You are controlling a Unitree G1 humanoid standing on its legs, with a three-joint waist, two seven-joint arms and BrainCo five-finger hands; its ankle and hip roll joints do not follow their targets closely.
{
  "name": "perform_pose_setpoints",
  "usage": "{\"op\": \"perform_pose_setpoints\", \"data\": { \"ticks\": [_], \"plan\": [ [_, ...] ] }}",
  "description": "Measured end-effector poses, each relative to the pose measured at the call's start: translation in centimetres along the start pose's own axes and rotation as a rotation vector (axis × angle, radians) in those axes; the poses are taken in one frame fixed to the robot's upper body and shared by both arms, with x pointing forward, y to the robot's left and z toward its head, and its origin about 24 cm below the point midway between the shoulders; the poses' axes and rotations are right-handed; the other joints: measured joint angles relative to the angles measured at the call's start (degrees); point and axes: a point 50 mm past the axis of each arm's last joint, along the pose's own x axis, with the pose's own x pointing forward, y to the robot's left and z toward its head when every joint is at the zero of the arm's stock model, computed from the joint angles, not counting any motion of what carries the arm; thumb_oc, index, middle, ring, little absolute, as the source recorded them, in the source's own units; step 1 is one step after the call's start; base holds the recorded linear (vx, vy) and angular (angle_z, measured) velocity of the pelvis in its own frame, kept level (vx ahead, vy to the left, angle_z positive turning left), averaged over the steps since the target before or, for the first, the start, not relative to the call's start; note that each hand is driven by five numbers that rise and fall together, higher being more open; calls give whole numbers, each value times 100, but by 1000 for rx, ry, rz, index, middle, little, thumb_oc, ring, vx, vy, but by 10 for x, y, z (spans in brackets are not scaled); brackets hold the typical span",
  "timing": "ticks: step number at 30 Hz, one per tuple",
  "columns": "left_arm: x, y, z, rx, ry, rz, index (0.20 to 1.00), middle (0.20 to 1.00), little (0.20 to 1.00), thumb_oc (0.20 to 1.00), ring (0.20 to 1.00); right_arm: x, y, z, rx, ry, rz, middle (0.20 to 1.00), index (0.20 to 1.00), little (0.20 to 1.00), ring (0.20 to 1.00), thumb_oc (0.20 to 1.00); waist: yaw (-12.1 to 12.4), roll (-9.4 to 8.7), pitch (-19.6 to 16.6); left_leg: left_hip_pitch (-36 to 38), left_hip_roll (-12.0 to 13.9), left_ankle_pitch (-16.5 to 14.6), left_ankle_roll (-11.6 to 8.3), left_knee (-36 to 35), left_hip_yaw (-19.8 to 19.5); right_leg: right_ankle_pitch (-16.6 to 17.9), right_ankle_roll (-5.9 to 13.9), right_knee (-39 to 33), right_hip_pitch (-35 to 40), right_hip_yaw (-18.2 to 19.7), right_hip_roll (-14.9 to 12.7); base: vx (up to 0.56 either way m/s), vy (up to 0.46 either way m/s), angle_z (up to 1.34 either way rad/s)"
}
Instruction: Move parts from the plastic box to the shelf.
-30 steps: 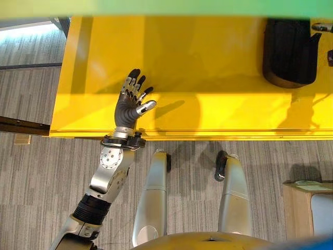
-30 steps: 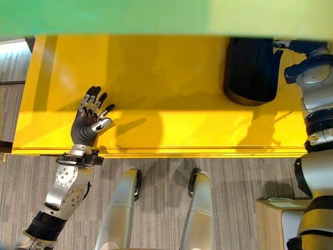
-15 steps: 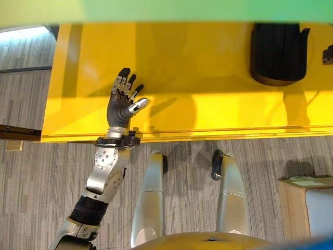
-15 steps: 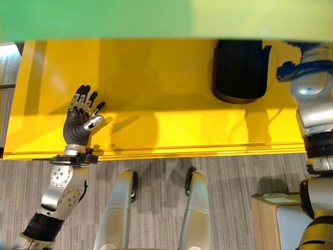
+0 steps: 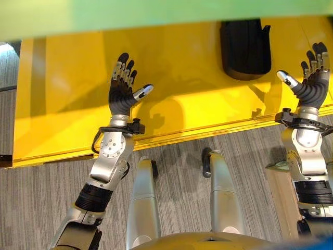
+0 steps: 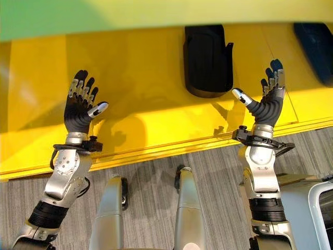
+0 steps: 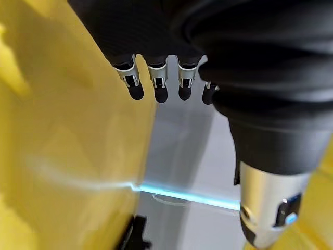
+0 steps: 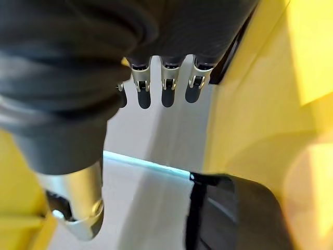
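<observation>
Both arms raised, forearms running up from the lower corners, wrists straight.

Left hand [image 5: 122,88]: fingers straight and slightly spread, pointing away from the robot, thumb angled off toward the right. Holds nothing. Its own wrist view shows the dark fingertips in an even row, uncurled.

Right hand [image 6: 265,101]: same pose, mirrored; fingers straight, thumb angled off toward the left. Holds nothing. Fingertips in its wrist view likewise extended.

Hands well apart, at about the same height.

The yellow shelf [image 6: 156,120] looks smooth and slightly glossy, like painted metal. The black part [image 6: 207,60] on it looks like matt plastic. The floor [image 6: 151,192] is grey carpet with a ribbed, rough weave.
</observation>
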Motion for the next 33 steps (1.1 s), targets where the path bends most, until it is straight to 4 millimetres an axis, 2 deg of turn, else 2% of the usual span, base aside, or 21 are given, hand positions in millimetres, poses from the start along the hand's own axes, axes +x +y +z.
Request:
{"op": "perform_pose_setpoints", "data": {
  "ticks": [2, 7, 15, 18, 21, 25, 27, 29, 33],
  "plan": [
    [9, -4, 1, 46, -22, 8, 1000, 1000, 1000, 1000, 1000, -2, 2, 1, 29, -11, -16, 1000, 1000, 1000, 1000, 1000, -71, -2, -1, 7, 60, 1, -11, 1, 68, 11, -3, 1, -38, 50, 48, -9, 7, -15],
    [38, -20, 16, 180, -144, 2, 1000, 1000, 1000, 1000, 1000, -2, 6, 2, 45, -19, -24, 1000, 1000, 1000, 1000, 1000, -142, 3, -8, 14, 135, -12, -36, 4, 105, 67, -68, 11, -99, 112, 142, -13, 9, -11],
    [57, -31, 11, 348, -154, 36, 1000, 1000, 1000, 1000, 1000, 3, 15, 13, 97, -78, -35, 1000, 1000, 1000, 1000, 1000, -330, -1, -67, 14, 293, -86, -88, 13, 179, 79, -79, 10, -204, 134, 254, -7, 10, -11],
    [66, -35, 9, 387, -158, 35, 1000, 1000, 1000, 1000, 1000, 3, 13, 16, 127, -94, -55, 1000, 1000, 1000, 1000, 1000, -373, -9, -223, -6, 288, -54, -156, 10, 175, 166, -109, 20, -271, 149, 328, 28, 6, -12],
    [70, -43, -7, 431, -96, 11, 1000, 1000, 1000, 1000, 1000, 4, 14, 16, 140, -98, -62, 1000, 1000, 1000, 1000, 1000, -397, 0, -241, 1, 352, -83, -171, 5, 198, 103, -116, 24, -297, 165, 342, 6, 1, -7],
    [62, -65, -28, 398, -2, -30, 1000, 1000, 1000, 1000, 1000, 3, 13, 16, 143, -97, -81, 1000, 1000, 1000, 1000, 1000, -453, 0, -241, -25, 332, -90, -164, 15, 197, 129, -172, 29, -337, 178, 381, -58, 2, -2],
    [61, -71, -29, 374, 4, -38, 1000, 1000, 1000, 1000, 1000, 3, 12, 17, 147, -106, -89, 1000, 1000, 1000, 1000, 1000, -528, -1, -242, -21, 347, -105, -142, 14, 193, 101, -124, 23, -331, 182, 370, 102, -14, -3],
    [50, -73, -39, 338, 56, -31, 1000, 1000, 1000, 1000, 1000, -4, 13, 11, 175, -80, -122, 1000, 1000, 1000, 1000, 1000, -527, -3, -293, 9, 388, -112, -146, -135, 189, 107, -97, -144, -315, 133, 383, 69, -7, -12],
    [49, -76, -39, 300, 61, -29, 1000, 1000, 1000, 1000, 1000, -6, 11, 10, 177, -72, -150, 1000, 1000, 1000, 1000, 1000, -498, 7, -313, 25, 380, -101, -184, -107, 186, 120, -170, -20, -334, 118, 381, 10, -7, 2]
  ]
}}
